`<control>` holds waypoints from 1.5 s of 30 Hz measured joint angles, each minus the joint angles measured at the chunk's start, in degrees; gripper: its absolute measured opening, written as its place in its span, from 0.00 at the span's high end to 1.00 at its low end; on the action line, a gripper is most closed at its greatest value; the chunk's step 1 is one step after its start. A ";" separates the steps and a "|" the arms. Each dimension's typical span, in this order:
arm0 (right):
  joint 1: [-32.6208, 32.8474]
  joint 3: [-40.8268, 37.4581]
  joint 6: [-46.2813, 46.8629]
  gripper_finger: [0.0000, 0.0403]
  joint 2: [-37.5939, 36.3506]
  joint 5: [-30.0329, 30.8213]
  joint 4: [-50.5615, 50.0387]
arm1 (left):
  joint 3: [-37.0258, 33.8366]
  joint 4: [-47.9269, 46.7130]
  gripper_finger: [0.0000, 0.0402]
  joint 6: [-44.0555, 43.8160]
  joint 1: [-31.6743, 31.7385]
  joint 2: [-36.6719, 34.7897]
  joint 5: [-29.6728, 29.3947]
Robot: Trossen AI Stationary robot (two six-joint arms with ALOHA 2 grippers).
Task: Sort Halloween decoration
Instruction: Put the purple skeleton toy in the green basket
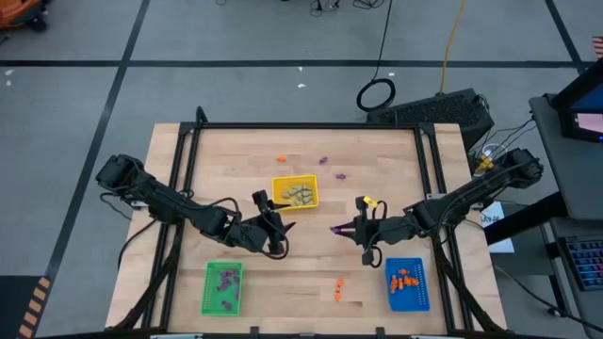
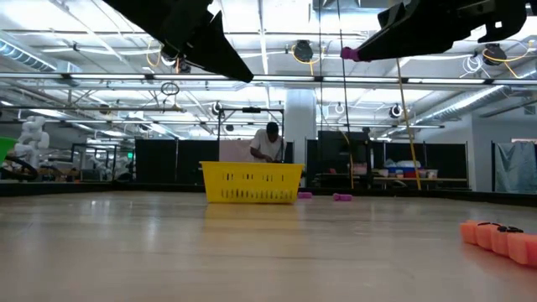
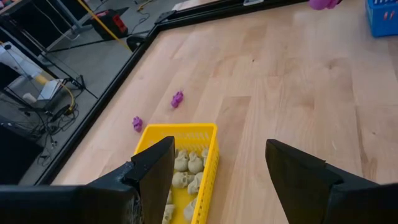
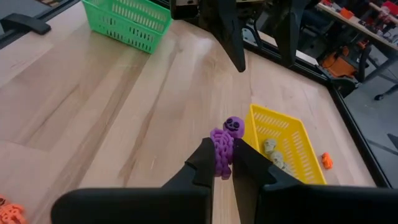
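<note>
My right gripper [image 4: 222, 163], clamped on a purple skeleton [image 4: 224, 148] above mid-worktop, is about to let it go there; left gripper [image 3: 217, 165] wide, idle.

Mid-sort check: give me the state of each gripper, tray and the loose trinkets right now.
Right gripper: shut on purple skeleton, lifted above the table.
Left gripper: open, empty, by the yellow tray.
Yellow tray: holds beige trinkets.
Green tray: holds purple trinkets.
Blue tray: holds orange trinkets.
Loose purple trinkets: lying on table.
Loose orange trinkets: lying on table.
</note>
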 joint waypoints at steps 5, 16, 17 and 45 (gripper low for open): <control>0.00 0.00 -4.46 0.96 0.00 -0.01 -0.01 | 0.00 -0.02 0.38 0.00 0.00 0.00 0.00; -0.04 0.00 -23.38 0.96 0.00 -0.01 -0.01 | 0.00 -0.08 0.38 0.00 0.00 0.02 0.00; -0.04 0.00 -25.05 0.96 0.00 -0.01 -0.01 | 0.00 -0.08 0.38 0.00 0.00 0.02 0.00; -0.07 0.00 -40.85 0.96 0.00 4.75 -0.01 | 0.00 -0.11 0.38 0.02 0.00 0.02 -0.02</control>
